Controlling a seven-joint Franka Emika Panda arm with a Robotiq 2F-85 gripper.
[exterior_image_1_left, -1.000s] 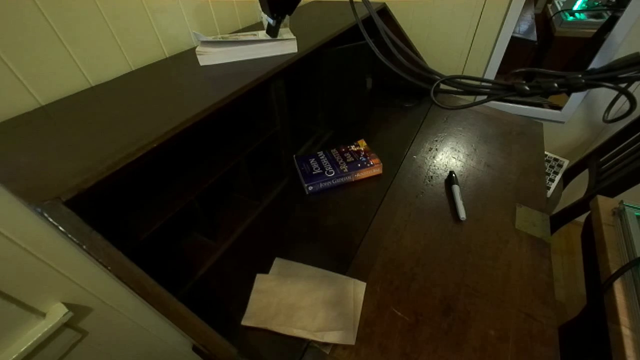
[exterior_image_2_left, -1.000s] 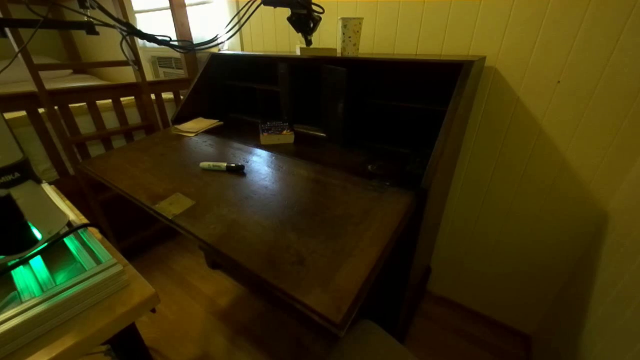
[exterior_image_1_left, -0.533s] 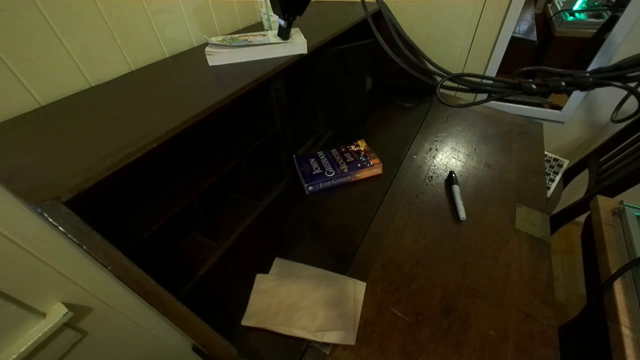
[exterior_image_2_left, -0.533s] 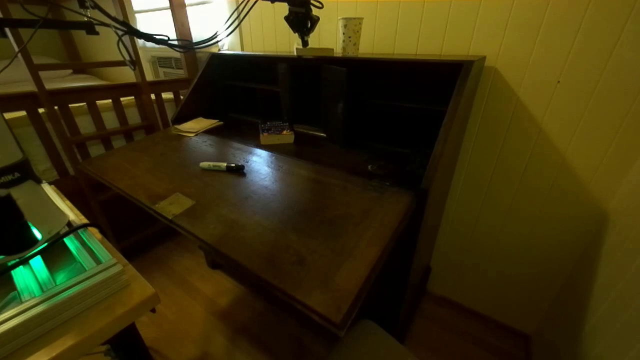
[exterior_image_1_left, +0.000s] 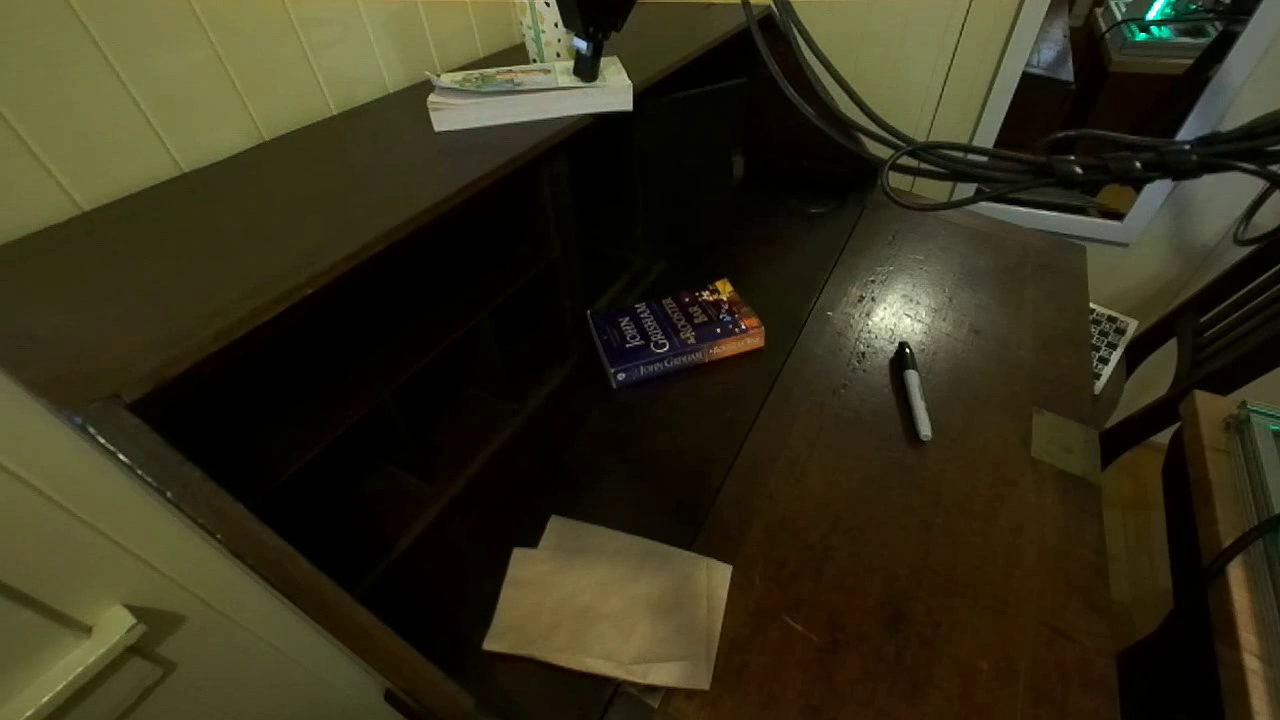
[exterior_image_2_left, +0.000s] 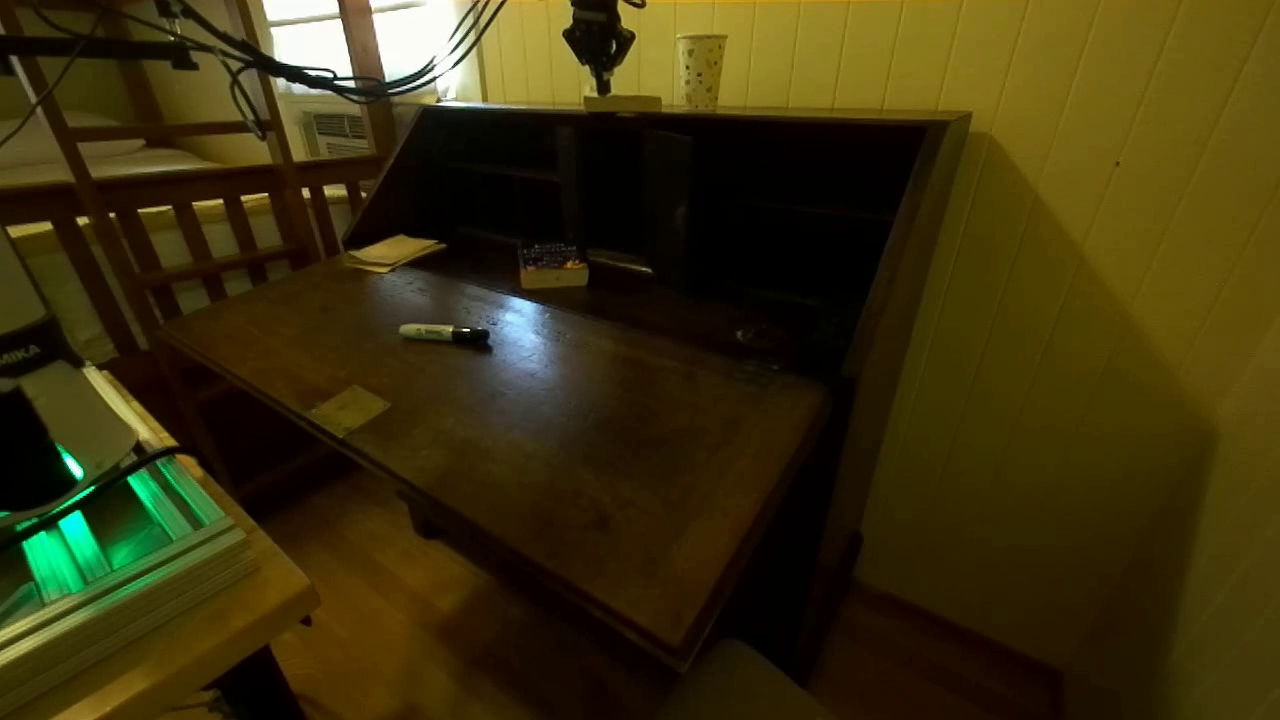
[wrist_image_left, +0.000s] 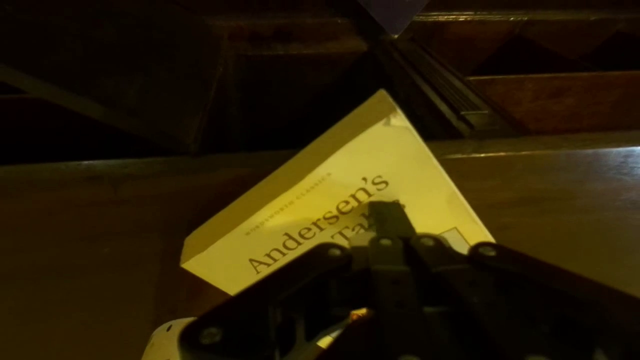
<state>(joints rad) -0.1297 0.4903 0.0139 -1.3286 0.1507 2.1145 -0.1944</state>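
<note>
My gripper (exterior_image_1_left: 588, 68) is shut, its fingers together and pointing down. It also shows in an exterior view (exterior_image_2_left: 603, 85) and in the wrist view (wrist_image_left: 392, 217). Its fingertips rest on the cover of a white paperback titled "Andersen's" (wrist_image_left: 400, 165), with nothing visible between them. This book (exterior_image_1_left: 530, 103) lies flat on the desk's top shelf, at an angle to its front edge; the cover's far edge curls up. It is low and pale in an exterior view (exterior_image_2_left: 630, 103). A speckled paper cup (exterior_image_2_left: 702, 70) stands near the book, partly hidden behind the gripper elsewhere (exterior_image_1_left: 545, 35).
On the desk's lower surface lie a blue John Grisham book (exterior_image_1_left: 675, 330), a black-and-white marker (exterior_image_1_left: 914, 395) and brown papers (exterior_image_1_left: 610, 610). Dark cubbyholes (exterior_image_2_left: 800, 230) open below the top shelf (exterior_image_1_left: 250, 200). A panelled wall (exterior_image_2_left: 820, 60) stands behind. Arm cables (exterior_image_1_left: 1000, 170) hang over the desk.
The white book and my gripper have moved together along the top shelf, rightward in one exterior view and leftward in another, away from the cup. The gripper stays shut; the cup stands still.
</note>
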